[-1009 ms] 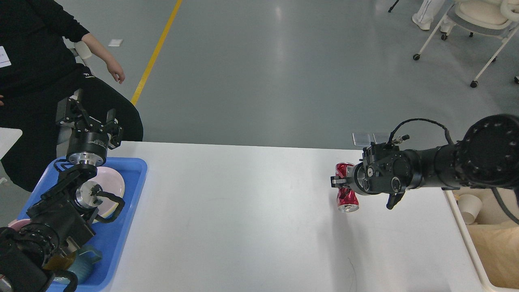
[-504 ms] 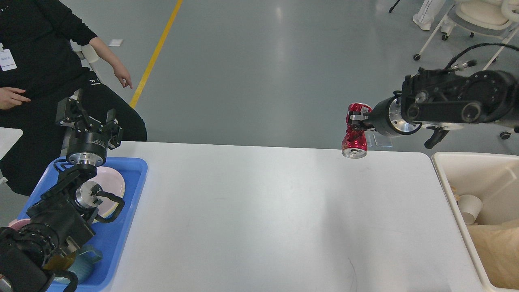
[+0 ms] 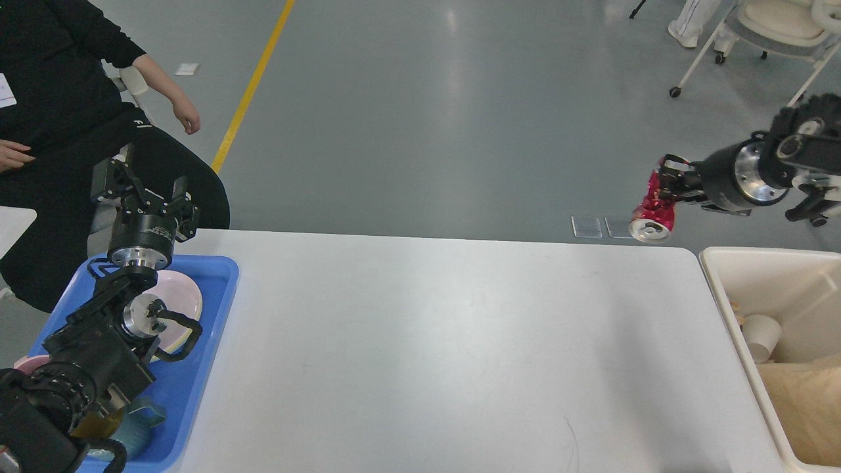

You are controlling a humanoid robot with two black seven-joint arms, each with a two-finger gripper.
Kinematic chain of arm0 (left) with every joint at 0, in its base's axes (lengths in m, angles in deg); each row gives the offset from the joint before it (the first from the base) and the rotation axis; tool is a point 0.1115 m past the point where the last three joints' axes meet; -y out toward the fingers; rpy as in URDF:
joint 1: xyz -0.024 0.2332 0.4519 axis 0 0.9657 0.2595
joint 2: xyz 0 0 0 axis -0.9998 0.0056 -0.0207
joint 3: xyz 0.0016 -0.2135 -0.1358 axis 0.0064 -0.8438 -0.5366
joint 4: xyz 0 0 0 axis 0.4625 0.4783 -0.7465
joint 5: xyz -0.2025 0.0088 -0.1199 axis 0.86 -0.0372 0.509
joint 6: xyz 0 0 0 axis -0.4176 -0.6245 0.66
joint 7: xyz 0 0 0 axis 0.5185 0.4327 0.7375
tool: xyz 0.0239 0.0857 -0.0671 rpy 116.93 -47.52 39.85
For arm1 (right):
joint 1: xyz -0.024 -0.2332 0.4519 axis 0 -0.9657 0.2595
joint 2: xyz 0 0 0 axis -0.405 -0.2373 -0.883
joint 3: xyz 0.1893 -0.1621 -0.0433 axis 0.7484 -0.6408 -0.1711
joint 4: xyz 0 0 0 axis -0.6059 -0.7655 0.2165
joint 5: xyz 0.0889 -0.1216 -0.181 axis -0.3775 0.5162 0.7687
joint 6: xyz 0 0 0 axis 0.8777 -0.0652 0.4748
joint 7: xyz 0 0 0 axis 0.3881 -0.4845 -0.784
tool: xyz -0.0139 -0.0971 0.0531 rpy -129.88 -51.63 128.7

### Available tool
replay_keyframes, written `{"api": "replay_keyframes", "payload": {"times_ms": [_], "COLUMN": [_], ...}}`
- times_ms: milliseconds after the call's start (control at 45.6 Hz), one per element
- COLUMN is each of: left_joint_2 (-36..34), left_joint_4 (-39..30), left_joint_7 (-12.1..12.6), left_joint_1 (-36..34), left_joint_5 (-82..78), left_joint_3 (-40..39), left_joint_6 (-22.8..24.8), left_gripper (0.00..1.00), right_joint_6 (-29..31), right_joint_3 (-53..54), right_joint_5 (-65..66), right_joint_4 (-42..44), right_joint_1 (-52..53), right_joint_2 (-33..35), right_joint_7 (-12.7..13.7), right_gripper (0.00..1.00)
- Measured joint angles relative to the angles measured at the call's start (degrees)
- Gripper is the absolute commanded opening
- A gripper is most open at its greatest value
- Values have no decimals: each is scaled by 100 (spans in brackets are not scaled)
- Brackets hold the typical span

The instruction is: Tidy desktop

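The right gripper (image 3: 667, 186) pinches a crushed red can (image 3: 652, 209) and has carried it up off the desktop (image 3: 420, 355): a second ago the can was already held above the white surface at about three o'clock, half a second ago it hung over the far edge, and now it hangs beyond the far right corner, at roughly two o'clock, tilted with its silver end facing down and toward me. It is drifting rightward toward the cream bin (image 3: 723, 276) beside the table's right end, so my judgement is that the can is headed for disposal there, though it is not yet over the opening.

The left gripper (image 3: 139, 189) has not moved in that time; it stands at nine o'clock above the blue tray (image 3: 220, 289), fingers spread apart and holding nothing.

With the can lifted, the desktop shows nothing left lying on it (only faint scuffs and a thin dark mark near the near edge, which may be a hair or a scratch; I cannot tell). The tray holds a pale pink plate (image 3: 184, 295) and some crockery partly hidden by the left arm. The bin holds a paper cup (image 3: 762, 336) and brownish paper.

Beyond the table lies a grey glossy floor with a yellow line (image 3: 253, 92), a seated person in black (image 3: 59, 98) at ten o'clock, and a wheeled white chair (image 3: 775, 33) at one o'clock.
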Motion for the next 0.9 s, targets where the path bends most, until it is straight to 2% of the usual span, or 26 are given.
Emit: {"api": "replay_keyframes", "payload": {"times_ms": [153, 373, 417, 482, 526, 570, 636, 899], "left_joint_2": [0, 0, 0, 0, 0, 0, 0, 0], "left_joint_4": [0, 0, 0, 0, 0, 0, 0, 0], "left_joint_7": [0, 0, 0, 0, 0, 0, 0, 0], "left_joint_1": [0, 0, 0, 0, 0, 0, 0, 0], "left_joint_5": [-1, -1, 0, -1, 0, -1, -1, -3], "left_joint_3": [0, 0, 0, 0, 0, 0, 0, 0], "left_joint_6": [0, 0, 0, 0, 0, 0, 0, 0], "left_gripper": [96, 96, 96, 96, 96, 96, 96, 96], "right_joint_6": [-400, -1362, -1495, -1642, -1713, -1761, -1809, -1858], "right_joint_3": [43, 168, 186, 197, 197, 194, 182, 180], "right_joint_5": [-57, -104, -142, -203, -247, -283, -333, -394], "right_joint_4": [867, 2047, 2263, 2599, 2836, 3047, 3352, 3680], "right_joint_1": [-888, -2515, -2843, -3284, -3596, -3874, -4253, -4569], "right_joint_2": [227, 331, 320, 280, 209, 113, -47, -202], "right_joint_7": [-2, -2, -1, 0, 0, 0, -1, -11], "right_gripper": [15, 17, 20, 27, 37, 58, 99, 100]}}
